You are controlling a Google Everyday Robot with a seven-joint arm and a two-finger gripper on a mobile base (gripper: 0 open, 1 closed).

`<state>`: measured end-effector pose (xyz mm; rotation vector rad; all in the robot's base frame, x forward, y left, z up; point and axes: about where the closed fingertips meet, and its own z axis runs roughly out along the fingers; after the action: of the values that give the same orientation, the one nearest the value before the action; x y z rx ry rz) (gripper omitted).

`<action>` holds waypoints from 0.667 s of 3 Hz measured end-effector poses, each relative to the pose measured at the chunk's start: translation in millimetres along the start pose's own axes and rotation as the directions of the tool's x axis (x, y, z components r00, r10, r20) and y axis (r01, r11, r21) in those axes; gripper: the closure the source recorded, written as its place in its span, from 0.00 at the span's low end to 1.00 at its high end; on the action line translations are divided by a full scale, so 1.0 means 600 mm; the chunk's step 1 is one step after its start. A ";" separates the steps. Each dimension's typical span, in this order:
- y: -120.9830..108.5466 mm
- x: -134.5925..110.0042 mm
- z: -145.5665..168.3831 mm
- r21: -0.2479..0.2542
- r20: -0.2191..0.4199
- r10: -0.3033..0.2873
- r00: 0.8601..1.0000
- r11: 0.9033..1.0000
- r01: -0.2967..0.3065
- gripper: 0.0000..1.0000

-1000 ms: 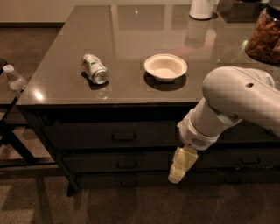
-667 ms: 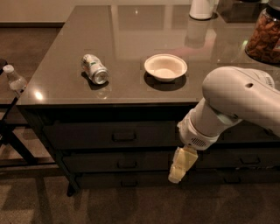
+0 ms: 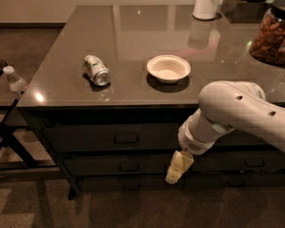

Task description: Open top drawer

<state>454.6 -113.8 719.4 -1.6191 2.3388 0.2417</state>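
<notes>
The top drawer (image 3: 89,139) is a wide dark front just under the countertop, closed, with a small dark loop handle (image 3: 126,139) at its centre. My gripper (image 3: 176,171), with cream fingers pointing down, hangs in front of the lower drawers, to the right of and below that handle, not touching it. My white arm (image 3: 231,113) reaches in from the right and hides part of the drawer fronts behind it.
On the countertop (image 3: 58,84) lie a tipped can (image 3: 96,70) and a white bowl (image 3: 168,68); a jar of nuts (image 3: 269,38) and a white container (image 3: 205,9) stand at the back right. A plastic bottle (image 3: 14,80) sits on a dark stand at left. Lower drawers (image 3: 89,165) are closed.
</notes>
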 end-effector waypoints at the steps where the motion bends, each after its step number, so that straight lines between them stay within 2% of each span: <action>1: -0.020 -0.002 0.015 0.026 0.004 0.014 1.000 1.000 -0.014 0.00; 2: -0.041 -0.008 0.019 0.060 0.013 0.014 1.000 0.998 -0.015 0.00</action>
<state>480.8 -115.0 711.1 -1.5688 2.3264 0.1825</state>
